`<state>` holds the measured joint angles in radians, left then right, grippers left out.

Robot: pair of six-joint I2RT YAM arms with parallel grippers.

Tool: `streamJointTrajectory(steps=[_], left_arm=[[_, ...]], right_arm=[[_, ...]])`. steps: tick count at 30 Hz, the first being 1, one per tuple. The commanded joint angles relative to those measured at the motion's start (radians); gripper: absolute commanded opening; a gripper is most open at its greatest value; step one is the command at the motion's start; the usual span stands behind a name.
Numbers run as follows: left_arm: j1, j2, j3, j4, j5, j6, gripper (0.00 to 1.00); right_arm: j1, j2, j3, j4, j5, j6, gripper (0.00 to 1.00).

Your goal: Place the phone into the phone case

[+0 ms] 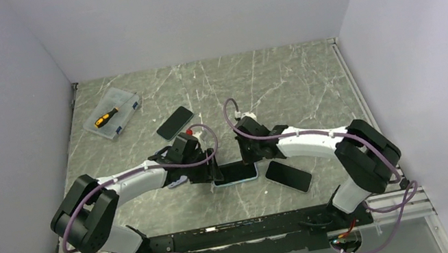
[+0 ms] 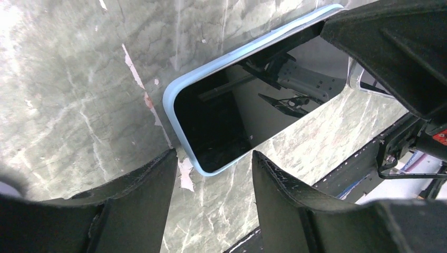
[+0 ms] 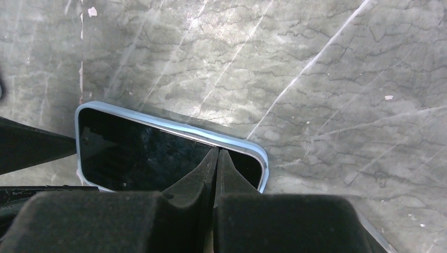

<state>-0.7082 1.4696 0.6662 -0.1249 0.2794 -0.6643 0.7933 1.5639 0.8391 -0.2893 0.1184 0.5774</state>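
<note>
Veined grey marble table [image 1: 283,81]; I see a glossy black phone [image 3: 137,153] in a rounded pale-blue case [image 3: 174,129], right gripper [image 3: 217,158] pinched closed atop it, left gripper [image 2: 213,158] parted beside it.

A clear plastic box [image 1: 125,106] on the marbled counter [image 1: 283,81] holds an orange-and-black screwdriver [image 1: 107,116]. One dark handset [image 1: 175,122] lies near the box's right side. A second dark handset [image 1: 288,176] lies well apart, further right and nearer the counter's front edge.

Soft, even light from above leaves only faint shadows. The worktop [image 2: 63,79] glares pale at the left wrist view's corner; the phone [image 2: 232,121] mirrors sharply, the right gripper [image 3: 217,158] looms blurred.
</note>
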Motion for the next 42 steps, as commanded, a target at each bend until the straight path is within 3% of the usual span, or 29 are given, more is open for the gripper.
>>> streamJointTrajectory(steps=[1, 6, 14, 19, 30, 42], left_arm=[[-0.001, -0.042, 0.071, -0.067, -0.058, 0.044, 0.61], [-0.002, -0.067, 0.121, -0.099, -0.062, 0.065, 0.63], [-0.022, 0.036, 0.162, 0.038, 0.109, 0.025, 0.57], [-0.076, 0.158, 0.222, 0.088, 0.144, 0.004, 0.50], [-0.103, 0.295, 0.259, 0.104, 0.111, -0.002, 0.15], [-0.103, 0.373, 0.277, 0.069, 0.009, 0.010, 0.04]], right_arm=[[0.009, 0.040, -0.099, -0.086, -0.017, 0.020, 0.00], [0.010, 0.012, -0.110, -0.104, 0.004, 0.032, 0.00], [0.006, -0.044, -0.122, -0.140, 0.040, 0.043, 0.00], [0.005, -0.050, -0.153, -0.123, 0.031, 0.054, 0.00], [0.002, -0.034, -0.172, -0.087, -0.002, 0.060, 0.00], [-0.025, -0.009, -0.253, -0.033, -0.014, 0.143, 0.00]])
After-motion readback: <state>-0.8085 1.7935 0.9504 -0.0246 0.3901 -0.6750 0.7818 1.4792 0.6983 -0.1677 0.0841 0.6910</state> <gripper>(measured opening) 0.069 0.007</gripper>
